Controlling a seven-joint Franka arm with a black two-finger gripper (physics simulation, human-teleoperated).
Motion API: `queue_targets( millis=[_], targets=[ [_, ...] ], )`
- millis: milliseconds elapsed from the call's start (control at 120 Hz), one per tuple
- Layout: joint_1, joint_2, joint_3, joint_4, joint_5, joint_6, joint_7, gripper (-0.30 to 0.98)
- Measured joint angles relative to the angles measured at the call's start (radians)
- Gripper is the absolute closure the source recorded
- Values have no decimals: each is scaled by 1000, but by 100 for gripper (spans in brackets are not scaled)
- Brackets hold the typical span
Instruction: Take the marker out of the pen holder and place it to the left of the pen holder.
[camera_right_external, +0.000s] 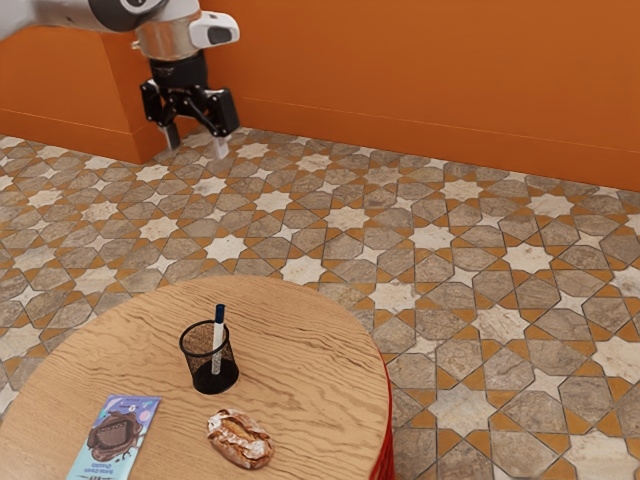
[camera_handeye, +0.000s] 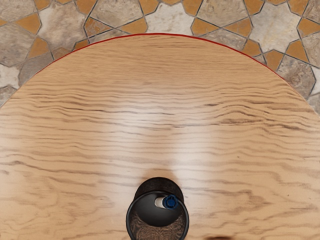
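In the exterior view, the arm (camera_right_external: 62, 14) comes in from the upper left, and the end effector (camera_right_external: 195, 142) hangs high, well apart from the tabletop (camera_right_external: 310, 345), with its two fingers wide apart and nothing between them. The marker (camera_right_external: 218, 338) stands in the black mesh pen holder (camera_right_external: 213, 380), almost upright with a slight tilt, its dark blue cap (camera_right_external: 220, 313) up and poking out above the rim. From this side, the white body of the marker can be made out through the mesh, reaching down into the holder. Near the holder lies a crusty loaf of bread (camera_right_external: 240, 440), and toward the exterior view's left of the loaf is a chocolate packet (camera_right_external: 115, 437) with a purple and pale blue wrapper. Behind the round tabletop are a floor of star-patterned tiles (camera_right_external: 435, 238) and an orange wall (camera_right_external: 420, 80). The wrist view looks down into the round mouth of the pen holder, with its dark inside and the end of the marker's cap facing the camera, close to one side of the rim. It also gives a broad stretch of wood grain and a curved, thin red edge to the tabletop, with tiles beyond. Near the holder, a dark reddish sliver is cut off by the border, too small to name.
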Motion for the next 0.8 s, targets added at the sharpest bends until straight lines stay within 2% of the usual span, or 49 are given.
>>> queue_targets(
  millis=[133,400,608,733,800],
  targets=[
    [3,9,0,14,1,-2,-6,0],
    [3,196,-29,4,10,20,-14,0],
    [2,323,-67,-57,25,102,-29,0],
    [3,349,-63,-67,27,119,-40,0],
    [3,309,-58,-154,26,131,-43,0]
  ],
)
